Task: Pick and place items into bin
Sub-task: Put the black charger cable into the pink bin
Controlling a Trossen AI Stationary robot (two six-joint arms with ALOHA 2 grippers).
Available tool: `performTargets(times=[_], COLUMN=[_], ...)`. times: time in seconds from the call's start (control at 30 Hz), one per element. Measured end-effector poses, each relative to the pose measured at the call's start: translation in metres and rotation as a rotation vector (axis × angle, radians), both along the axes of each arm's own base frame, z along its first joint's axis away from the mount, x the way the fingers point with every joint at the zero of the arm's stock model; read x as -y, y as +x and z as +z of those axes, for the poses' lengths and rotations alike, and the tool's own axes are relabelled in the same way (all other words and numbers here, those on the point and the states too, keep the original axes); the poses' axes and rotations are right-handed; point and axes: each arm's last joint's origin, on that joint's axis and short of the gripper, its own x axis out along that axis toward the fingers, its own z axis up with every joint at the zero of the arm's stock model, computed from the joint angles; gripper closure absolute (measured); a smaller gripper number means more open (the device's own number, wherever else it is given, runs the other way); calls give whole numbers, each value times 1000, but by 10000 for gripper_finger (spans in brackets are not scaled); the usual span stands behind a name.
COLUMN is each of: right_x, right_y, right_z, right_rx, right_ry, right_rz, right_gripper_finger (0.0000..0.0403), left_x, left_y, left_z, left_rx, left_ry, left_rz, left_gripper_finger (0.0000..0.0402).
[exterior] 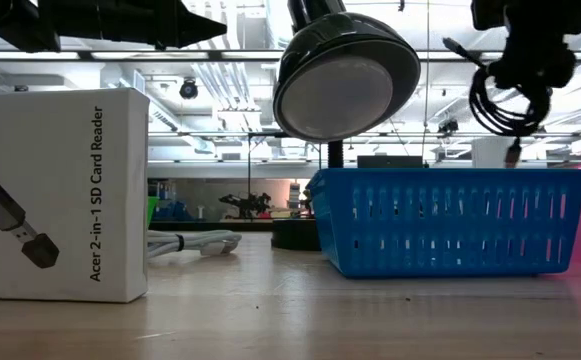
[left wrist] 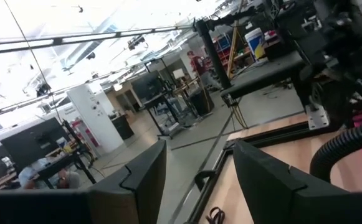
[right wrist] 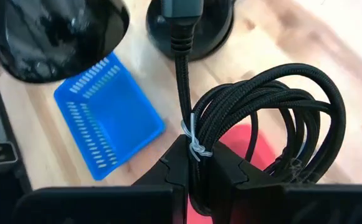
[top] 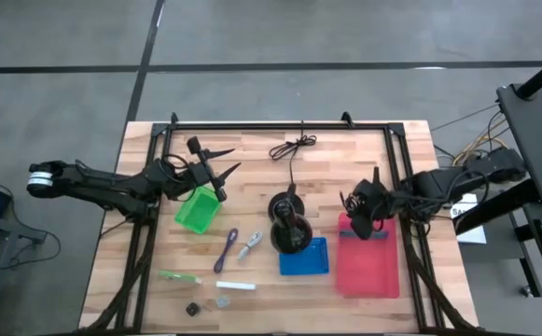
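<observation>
Hanging above the red bin (top: 368, 259), your right hand (right wrist: 196, 165) pinches a braided black cable coil (right wrist: 268, 121) bound by a white twist tie, while your left hand (top: 216, 173) hovers spread beyond the green bin (top: 197, 209).

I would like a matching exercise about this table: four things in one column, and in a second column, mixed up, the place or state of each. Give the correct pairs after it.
Things:
1. cable coil
2. green bin
3. blue basket
4. purple tool

Places or states:
A. lies on the wood between the green bin and the blue basket
B. sits under the left hand
C. hangs from the right hand, above the red bin
D. stands beside the black lamp, left of the red bin

Pairs: 1-C, 2-B, 3-D, 4-A
</observation>
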Motion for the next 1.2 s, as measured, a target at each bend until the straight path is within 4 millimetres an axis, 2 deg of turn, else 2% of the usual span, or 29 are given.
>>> performTargets(times=[0.3,0.7,1.2], right_x=[-26,-53,-67], right_y=[5,2,-3], right_z=[-12,-22,-40], right_rx=[-69,-134,-288], right_ry=[62,128,110], right_rz=[-6,-31,-88], right_gripper_finger=[383,383,383], left_x=[0,0,0], left_y=[0,0,0], left_z=[-1,-1,-1], left_rx=[1,-3,-4], left_ry=[-8,-2,-1], left_rz=[-1,0,1], left_gripper_finger=[230,230,230])
